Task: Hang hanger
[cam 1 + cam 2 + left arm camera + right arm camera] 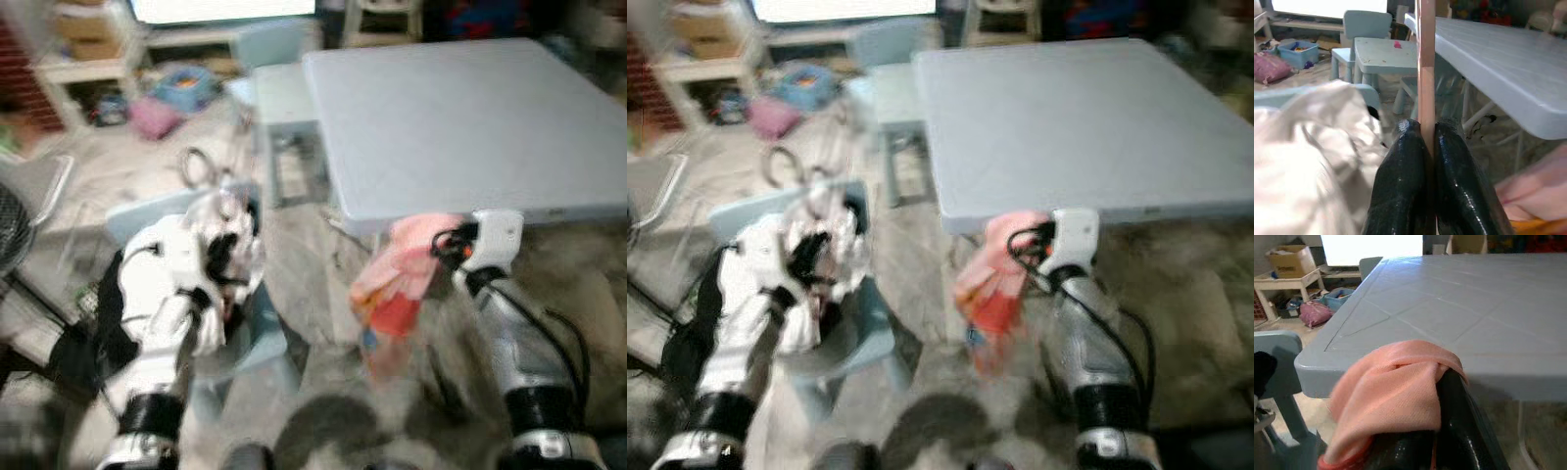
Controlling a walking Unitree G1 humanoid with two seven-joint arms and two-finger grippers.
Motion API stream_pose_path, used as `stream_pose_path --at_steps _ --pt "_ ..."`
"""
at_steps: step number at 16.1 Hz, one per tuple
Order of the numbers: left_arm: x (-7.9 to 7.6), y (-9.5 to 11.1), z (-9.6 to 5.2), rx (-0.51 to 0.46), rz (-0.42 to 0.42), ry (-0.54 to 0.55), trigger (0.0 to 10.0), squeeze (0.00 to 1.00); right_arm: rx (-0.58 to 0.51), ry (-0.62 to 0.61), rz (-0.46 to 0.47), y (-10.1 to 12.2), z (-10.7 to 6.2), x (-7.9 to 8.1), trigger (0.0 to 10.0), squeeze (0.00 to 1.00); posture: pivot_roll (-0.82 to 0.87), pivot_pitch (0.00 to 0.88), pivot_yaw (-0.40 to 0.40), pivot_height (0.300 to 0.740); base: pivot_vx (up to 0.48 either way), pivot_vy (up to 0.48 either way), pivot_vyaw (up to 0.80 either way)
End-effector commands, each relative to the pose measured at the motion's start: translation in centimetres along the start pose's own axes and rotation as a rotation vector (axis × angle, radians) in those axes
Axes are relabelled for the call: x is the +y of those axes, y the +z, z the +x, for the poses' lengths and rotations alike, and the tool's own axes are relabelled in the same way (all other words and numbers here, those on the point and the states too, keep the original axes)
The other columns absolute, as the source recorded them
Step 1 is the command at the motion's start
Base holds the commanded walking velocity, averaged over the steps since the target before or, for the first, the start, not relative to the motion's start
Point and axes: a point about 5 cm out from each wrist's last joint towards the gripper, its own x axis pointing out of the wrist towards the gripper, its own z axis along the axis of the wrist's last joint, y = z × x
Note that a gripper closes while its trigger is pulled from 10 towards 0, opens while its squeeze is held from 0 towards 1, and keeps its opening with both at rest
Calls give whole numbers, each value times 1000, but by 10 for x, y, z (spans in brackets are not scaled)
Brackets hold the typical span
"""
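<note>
The left gripper (1427, 142) is pinching a thin, stiff, light hanger (1425, 68) rod between its 2 fingers; the right gripper (1442, 431) is clutching soft pink cloth (1393, 391).

We hold both silver arms forward and bent, short of the grey table (460, 117). Our left gripper (1426, 134) sits off the table's near-left corner, its two black fingers (1400, 181) pressed together on a thin pink hanger rod (1425, 63) that stands upright between them. Our right gripper (1449, 396) hangs just under the table's near edge, draped in pink cloth (1396, 396), its fingers largely hidden.
</note>
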Motion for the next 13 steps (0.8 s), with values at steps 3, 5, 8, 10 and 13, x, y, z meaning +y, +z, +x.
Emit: stream_pose_path --at_steps 3,5,8,10,13 --pt "7 1 -2 -7 12 17 10000 0 -1 10 13 -3 -3 3 10000 0 -48 0 -1 740 0 -453 608" --pt "6 3 0 -11 13 15 10000 0 -13 19 15 0 0 8 10000 0 -49 0 10 740 0 -448 522" --pt "7 8 5 -23 17 14 10000 0 -38 30 15 8 8 13 10000 0 -50 0 15 740 0 -431 165" --pt "7 9 6 -26 21 12 10000 0 -47 26 18 11 10 13 10000 0 -48 0 13 740 0 -416 0" --pt "10 6 4 -13 29 36 10000 0 -52 -12 25 10 8 9 10000 0 -45 0 10 740 176 -264 0"
